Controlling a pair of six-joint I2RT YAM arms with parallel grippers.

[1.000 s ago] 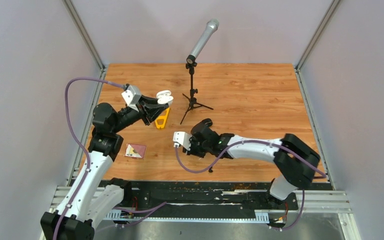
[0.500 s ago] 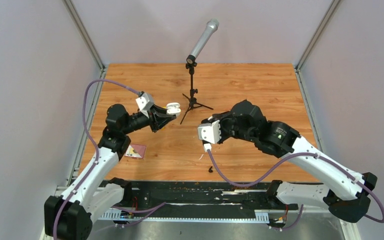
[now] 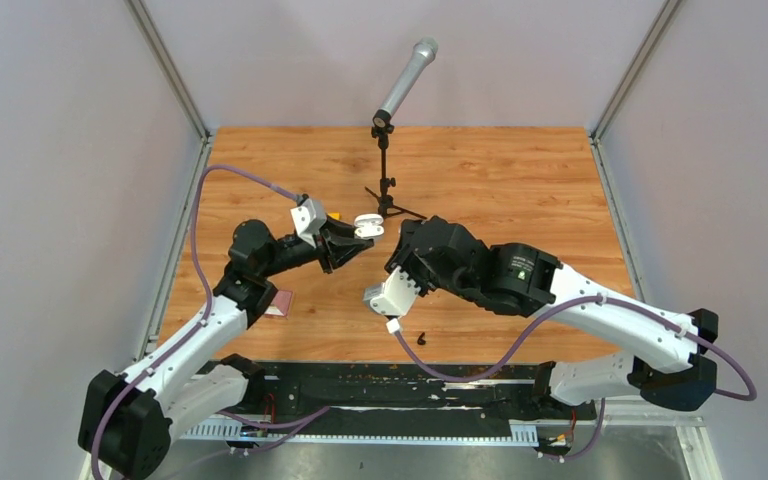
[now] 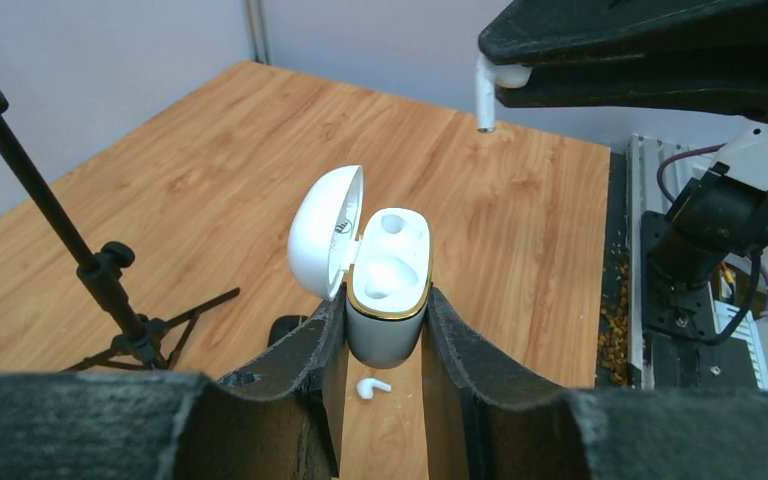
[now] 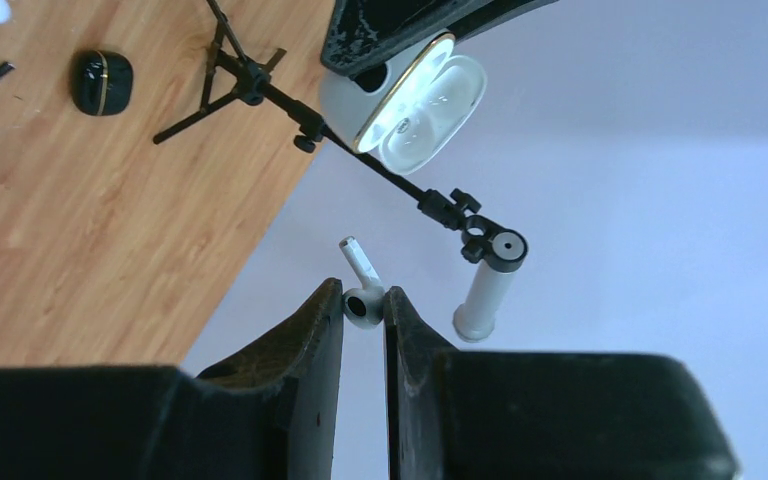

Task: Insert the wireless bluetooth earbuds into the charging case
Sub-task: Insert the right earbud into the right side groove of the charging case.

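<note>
White earbud (image 5: pixel 363 303) pinched tight in right pincer (image 5: pixel 364 312); left pincer (image 4: pixel 388 322) clamps open case (image 4: pixel 392 262). Risk: slight grip, misaligned stem, drop to bench (image 4: pixel 520 220).

Wood-grain table (image 3: pixel 500 170) w/ pale grey walls (image 3: pixel 60 150) — alu corner posts (image 3: pixel 170 70).

No text can be read. The case (image 4: pixel 388 300) has a small dark print inside its lid (image 4: pixel 318 235), mid-frame, too small to make out. The card (image 3: pixel 282 301), left of centre, is blurred.
</note>
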